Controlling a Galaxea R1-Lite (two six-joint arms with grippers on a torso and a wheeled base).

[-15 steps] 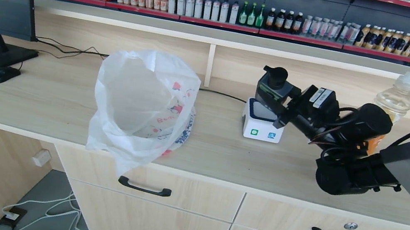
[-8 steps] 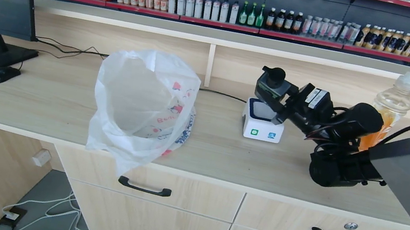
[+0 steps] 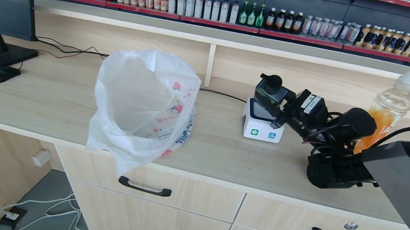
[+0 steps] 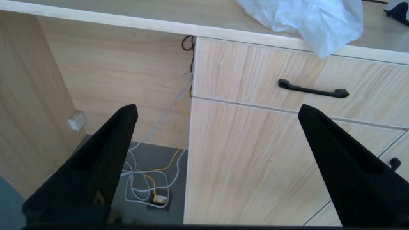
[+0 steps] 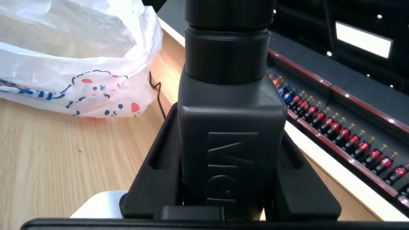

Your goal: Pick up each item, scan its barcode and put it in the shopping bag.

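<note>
In the head view, the dark bottle [image 3: 270, 89] clamped in the right gripper [image 3: 279, 103] has been lowered to just above the scanner [image 3: 257, 129], so scanning is judged underway. The left gripper [image 4: 217, 112], spread wide and empty, is added by the left wrist view; the bottle's clamped sides by the right wrist view.

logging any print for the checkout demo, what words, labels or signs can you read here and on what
No text reads whole.
Embossed letters on the dark bottle: only partly showing, no full word.
Red lettering on the shopping bag: creased and blurred.
Green and blue icons on the scanner: no legible words.
Labels on the shelf bottles: too small.
</note>
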